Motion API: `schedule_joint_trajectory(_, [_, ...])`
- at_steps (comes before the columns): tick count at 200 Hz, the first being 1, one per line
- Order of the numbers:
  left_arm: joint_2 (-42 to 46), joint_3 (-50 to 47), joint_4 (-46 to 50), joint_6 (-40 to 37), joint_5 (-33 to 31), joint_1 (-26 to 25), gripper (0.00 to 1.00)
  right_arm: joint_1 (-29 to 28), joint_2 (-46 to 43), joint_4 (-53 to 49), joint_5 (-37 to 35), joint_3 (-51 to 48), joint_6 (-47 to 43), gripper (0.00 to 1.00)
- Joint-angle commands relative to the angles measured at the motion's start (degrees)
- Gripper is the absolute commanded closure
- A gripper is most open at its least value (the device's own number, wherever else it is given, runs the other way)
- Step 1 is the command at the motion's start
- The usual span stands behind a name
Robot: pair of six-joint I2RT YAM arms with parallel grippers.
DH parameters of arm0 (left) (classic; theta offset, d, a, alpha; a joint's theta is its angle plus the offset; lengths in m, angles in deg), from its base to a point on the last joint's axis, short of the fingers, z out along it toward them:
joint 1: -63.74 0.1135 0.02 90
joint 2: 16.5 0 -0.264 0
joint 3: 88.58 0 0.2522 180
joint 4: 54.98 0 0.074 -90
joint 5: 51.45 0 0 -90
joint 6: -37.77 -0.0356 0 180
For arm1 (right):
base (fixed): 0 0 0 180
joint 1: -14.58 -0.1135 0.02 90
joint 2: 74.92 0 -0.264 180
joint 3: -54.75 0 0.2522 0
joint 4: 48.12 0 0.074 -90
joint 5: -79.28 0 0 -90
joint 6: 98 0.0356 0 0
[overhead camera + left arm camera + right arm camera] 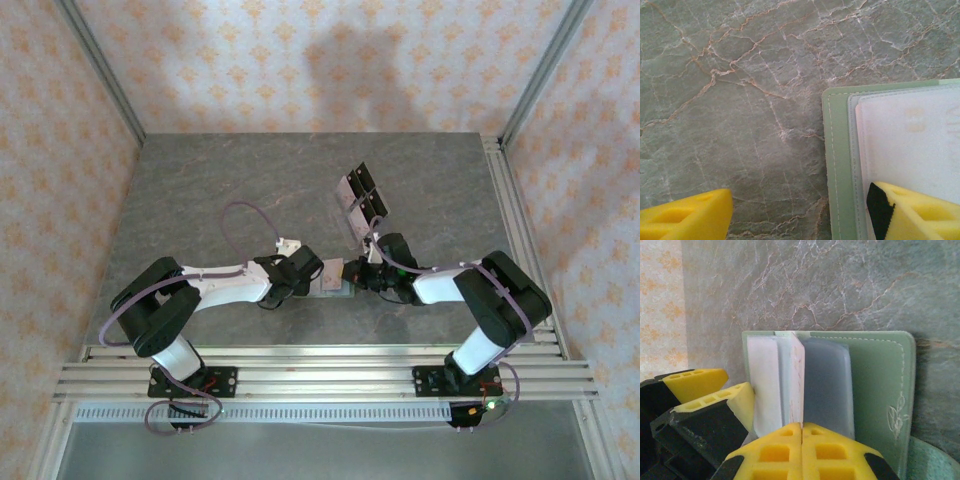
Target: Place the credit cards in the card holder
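Card holder (pixel 875 375) lies spread open on the marbled desk (pixel 200 190), between the two claws. Right claw (pixel 802 429) is clenched on one clear inner leaf of the holder, which stands upright; left claw (pixel 801 202) is released, jaws apart, one finger resting on the holder's pale sleeve. Credit cards (pixel 360 198), black and mauve, sit clustered on the desk just beyond the holder, apart from both claws.

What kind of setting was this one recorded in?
Probably a lab test booth rather than a home: a left arm and right arm bolted to aluminium rails, a marble-look tabletop, and wallpapered panels in a metal frame closing it in.
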Motion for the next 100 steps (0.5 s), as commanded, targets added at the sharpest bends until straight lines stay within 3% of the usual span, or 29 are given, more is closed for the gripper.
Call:
schedule_joint_trajectory(1, [-0.6, -1.0, 4.0, 0.4, -1.9, -0.5, 0.27, 0.4, 1.0, 3.7, 1.9, -0.8, -1.0, 1.0])
schedule_joint_trajectory(100, [-0.5, -1.0, 4.2, 0.4, -2.0, -0.6, 0.27, 0.4, 5.7, 12.9, 6.6, -1.5, 2.1, 1.0])
